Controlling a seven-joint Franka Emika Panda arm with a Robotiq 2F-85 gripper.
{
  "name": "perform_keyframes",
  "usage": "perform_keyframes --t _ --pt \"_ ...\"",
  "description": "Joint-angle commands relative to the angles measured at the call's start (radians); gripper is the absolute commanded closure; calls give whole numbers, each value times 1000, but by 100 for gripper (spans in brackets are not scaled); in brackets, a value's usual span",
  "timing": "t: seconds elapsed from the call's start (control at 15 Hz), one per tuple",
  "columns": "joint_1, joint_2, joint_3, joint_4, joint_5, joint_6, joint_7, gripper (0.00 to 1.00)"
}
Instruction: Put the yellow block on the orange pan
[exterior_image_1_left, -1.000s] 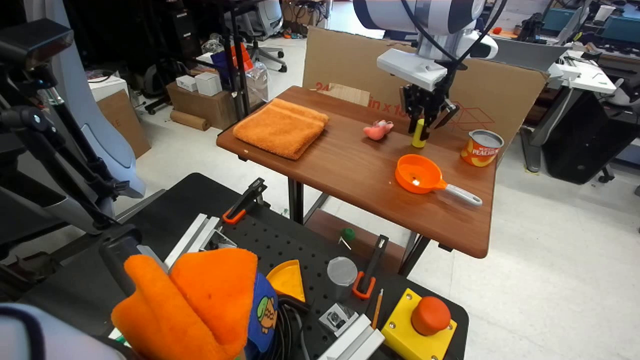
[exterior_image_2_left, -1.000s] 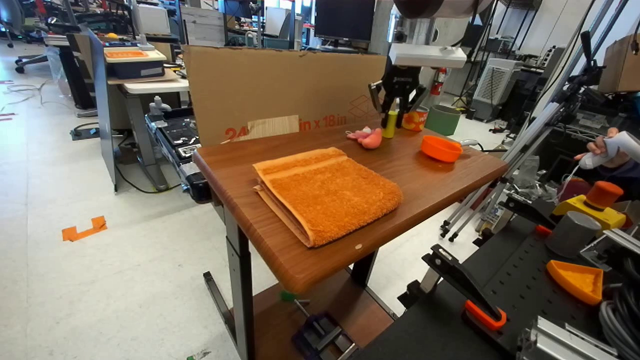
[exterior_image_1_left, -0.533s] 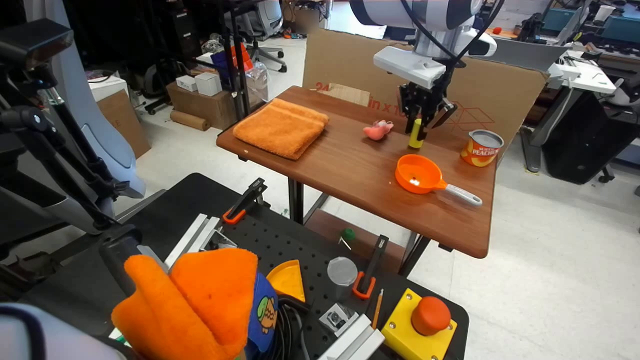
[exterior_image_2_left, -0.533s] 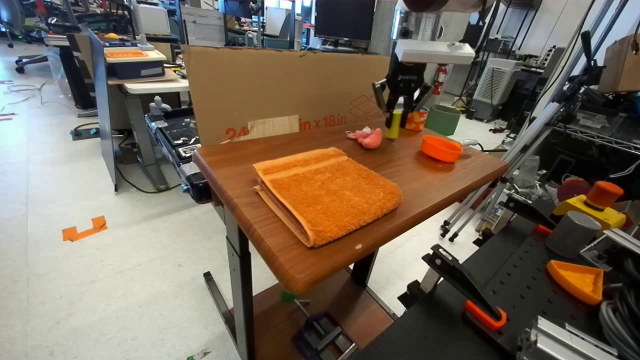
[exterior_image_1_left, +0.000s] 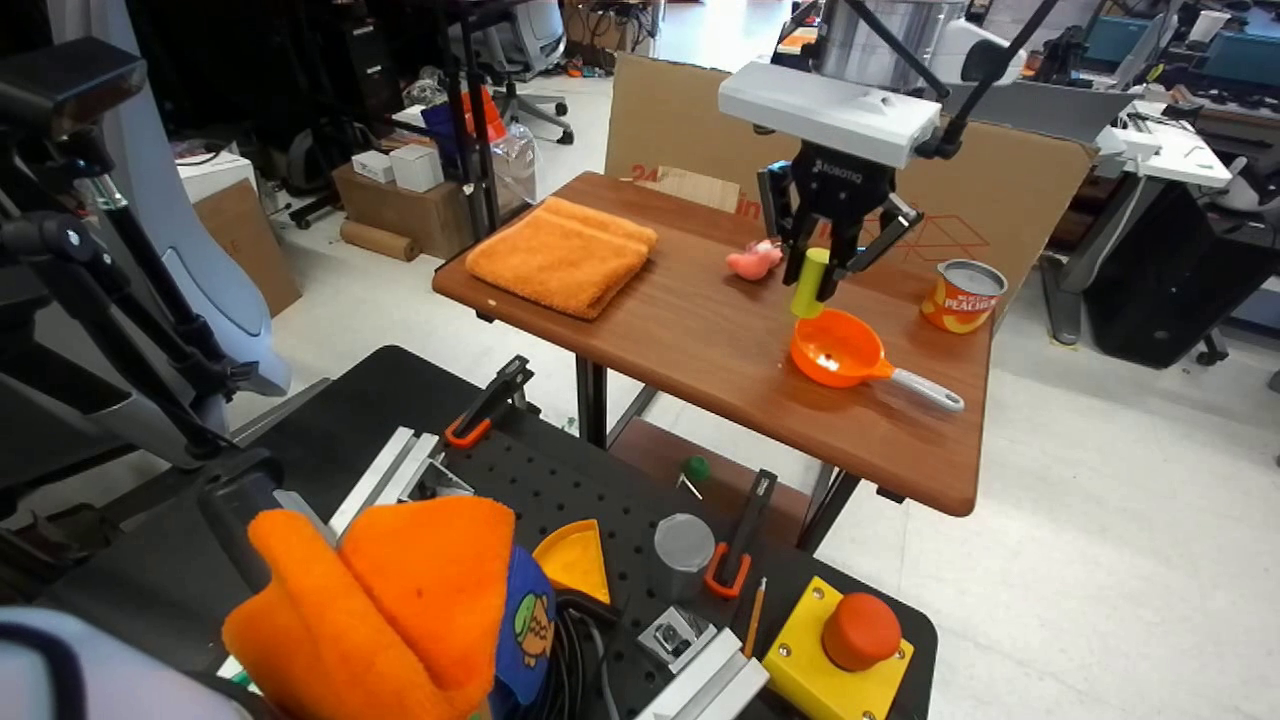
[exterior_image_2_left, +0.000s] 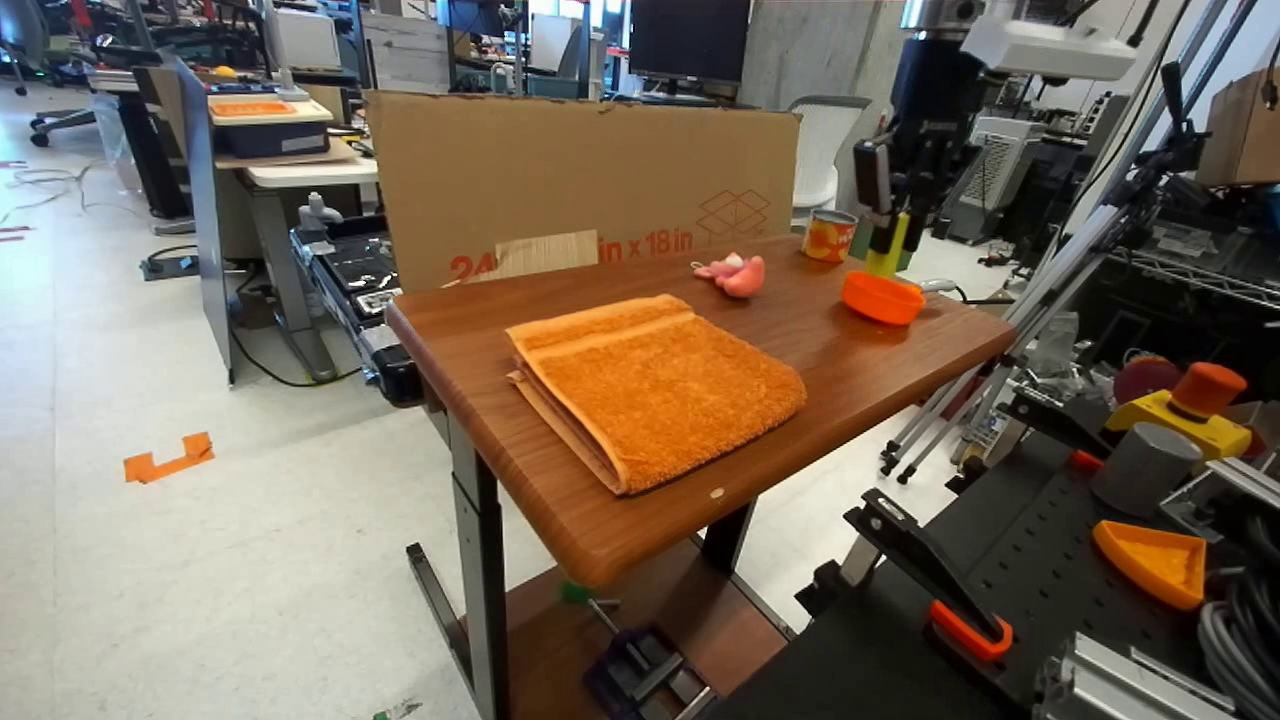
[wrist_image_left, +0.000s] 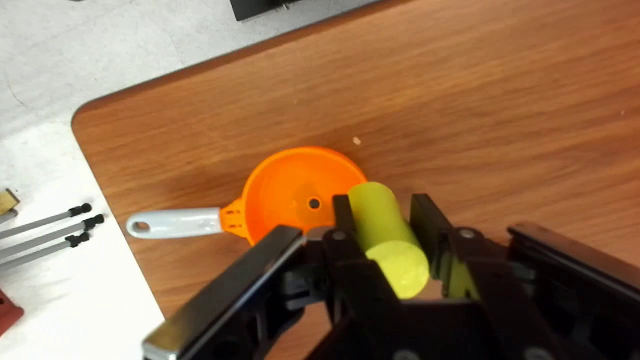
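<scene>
The yellow block (exterior_image_1_left: 811, 283) is a small cylinder held between the black fingers of my gripper (wrist_image_left: 382, 205). It also shows in an exterior view (exterior_image_2_left: 888, 250) and in the wrist view (wrist_image_left: 382, 225), where it leans a little between the fingers. The orange pan (exterior_image_1_left: 818, 350) lies on the table with its grey handle pointing away from the gripper. In the wrist view the pan (wrist_image_left: 280, 187) is empty, with a small dark hole in its bottom. My gripper holds the block above the table at the pan's rim, opposite the handle. The exact height gap is hard to tell.
A pink toy (exterior_image_1_left: 753, 262) lies left of the pan in an exterior view. A peaches can (exterior_image_1_left: 963, 297) stands at the table's far end. A folded orange towel (exterior_image_2_left: 665, 385) covers much of the near end. A cardboard panel (exterior_image_2_left: 580, 170) stands behind the table.
My gripper has carried the yellow block off the table and toward the pan, from behind it to its rim. The pan, pink toy, can and towel have stayed put.
</scene>
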Motion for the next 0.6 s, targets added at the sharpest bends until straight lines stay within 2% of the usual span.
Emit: perform_keyframes --t 0.0,0.27,0.53 --pt "-39 -139 11 -128 -29 3 -71 83" --pt "-56 -155 15 -139 -25 22 -72 83" --pt "-57 -82 15 -68 -18 60 -20 83"
